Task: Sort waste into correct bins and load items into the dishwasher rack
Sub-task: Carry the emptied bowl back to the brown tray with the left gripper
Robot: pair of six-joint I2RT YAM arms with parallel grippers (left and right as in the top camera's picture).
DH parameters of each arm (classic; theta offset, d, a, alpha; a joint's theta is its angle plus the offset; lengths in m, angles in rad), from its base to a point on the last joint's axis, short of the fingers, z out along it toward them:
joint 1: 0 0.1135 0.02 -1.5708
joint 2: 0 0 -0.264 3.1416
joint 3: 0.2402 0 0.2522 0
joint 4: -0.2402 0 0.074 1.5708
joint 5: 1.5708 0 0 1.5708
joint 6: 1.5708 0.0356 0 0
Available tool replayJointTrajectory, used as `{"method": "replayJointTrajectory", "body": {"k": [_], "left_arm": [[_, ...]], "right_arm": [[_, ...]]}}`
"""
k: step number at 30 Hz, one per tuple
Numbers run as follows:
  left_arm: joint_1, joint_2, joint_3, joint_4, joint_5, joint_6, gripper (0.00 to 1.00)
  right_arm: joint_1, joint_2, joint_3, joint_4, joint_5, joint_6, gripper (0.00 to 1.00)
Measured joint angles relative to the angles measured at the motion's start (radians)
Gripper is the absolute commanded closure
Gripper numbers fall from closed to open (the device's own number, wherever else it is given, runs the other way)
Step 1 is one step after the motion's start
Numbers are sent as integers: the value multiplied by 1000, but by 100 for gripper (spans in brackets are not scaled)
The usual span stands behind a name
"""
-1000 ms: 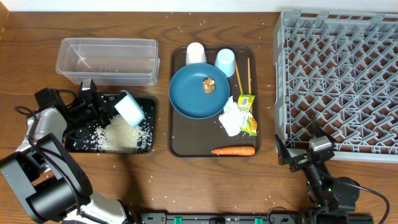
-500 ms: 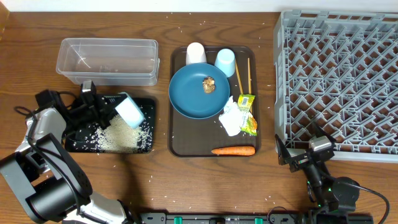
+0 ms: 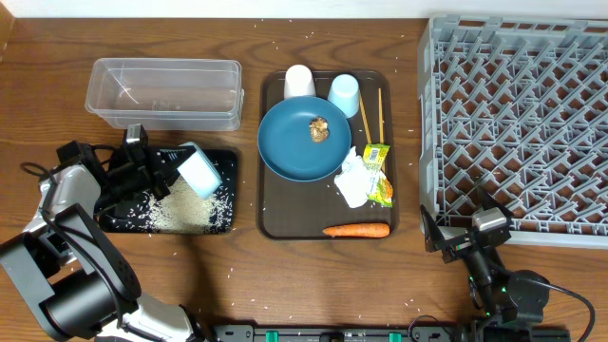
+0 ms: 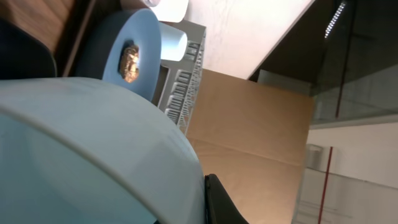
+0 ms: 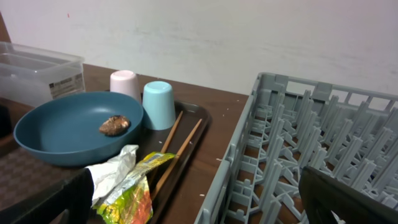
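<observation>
Pale blue is the colour of the bowl [image 3: 199,170] that the left hand [image 3: 171,169] has clamped by its rim. The hand holds the bowl tipped on its side, just over the black tray [image 3: 116,215]. That looks like the way to pour food out, and a heap of white rice [image 3: 185,203] lies on the tray under it. In the left wrist view the bowl fills the lower left of the picture, so it sits very close in the grip. The left arm is stretched low across the bench [image 3: 57,47], reaching in from the left side.

Just behind the black tray stands the clear tub [image 3: 163,63]. To the right is the brown serving tray [image 3: 275,220]. On it lie the dark blue plate [image 3: 285,147] with a brown food lump [image 3: 318,130], a white cup [image 3: 299,81], a light blue cup [image 3: 344,93], two chopsticks [image 3: 362,112], a crumpled napkin [image 3: 351,179], a green-yellow wrapper [image 3: 378,177] and a carrot [image 3: 356,229].

The big grey rack [image 3: 532,123] at the far right holds no dishes yet. The right hand [image 3: 454,230] hovers by the rack's near corner, spread wide with nothing in it. It seems to be waiting its turn. Most of the job looks not yet done.
</observation>
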Motion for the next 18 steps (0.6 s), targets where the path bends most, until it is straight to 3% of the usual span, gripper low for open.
{"method": "replayJointTrajectory", "body": {"k": [13,18], "left_arm": [[0,0,0,9,-55,-2,94],[0,-5,0,-56,-164,-6,94]], "right_arm": [[0,0,0,0,0,0,1],[0,0,0,0,0,0,1]]}}
